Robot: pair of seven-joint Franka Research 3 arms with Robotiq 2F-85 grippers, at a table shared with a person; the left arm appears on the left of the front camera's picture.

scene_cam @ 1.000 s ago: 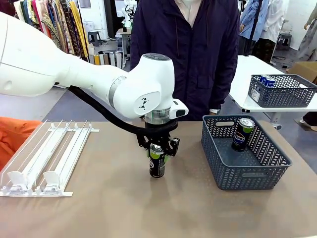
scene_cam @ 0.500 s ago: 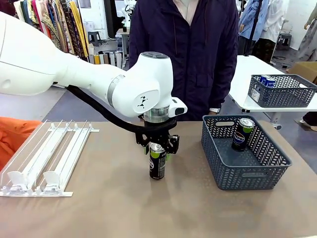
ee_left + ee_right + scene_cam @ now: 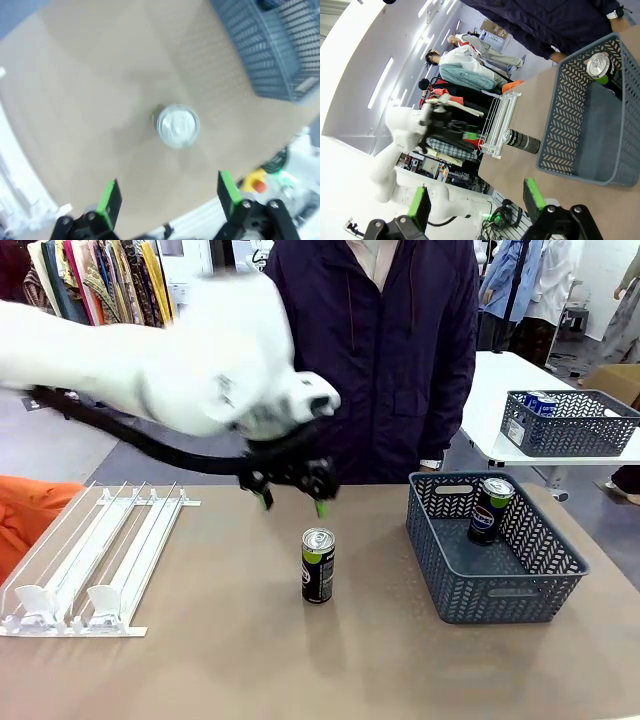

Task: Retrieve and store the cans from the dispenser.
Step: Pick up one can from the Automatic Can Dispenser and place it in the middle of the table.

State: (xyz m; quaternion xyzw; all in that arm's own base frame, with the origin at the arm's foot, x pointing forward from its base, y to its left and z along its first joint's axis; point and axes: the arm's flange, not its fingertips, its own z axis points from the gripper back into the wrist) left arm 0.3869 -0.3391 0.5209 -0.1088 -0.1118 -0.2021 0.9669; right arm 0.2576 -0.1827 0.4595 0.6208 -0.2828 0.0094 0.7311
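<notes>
A dark can (image 3: 318, 565) with a green-yellow band stands upright alone at the middle of the table. My left gripper (image 3: 291, 504) hangs open above and slightly behind it, blurred by motion, holding nothing. From above, the can's silver top (image 3: 177, 125) lies beyond the spread green fingertips (image 3: 109, 200). The white dispenser (image 3: 95, 560) lies at the table's left with no cans in its lanes. A second can (image 3: 491, 510) stands in the dark grey basket (image 3: 500, 605). My right gripper (image 3: 476, 200) is open, off the table's side, facing the basket (image 3: 570, 115), the standing can (image 3: 521, 141) and the dispenser (image 3: 497, 125).
A person in a dark jacket (image 3: 385, 350) stands at the far edge of the table. On a white table at the back right is another grey basket (image 3: 570, 422) with blue cans. An orange cloth (image 3: 25, 515) lies left of the dispenser.
My left gripper opened, let go of the can and rose up and away to the left. The can stays upright where it was set.
</notes>
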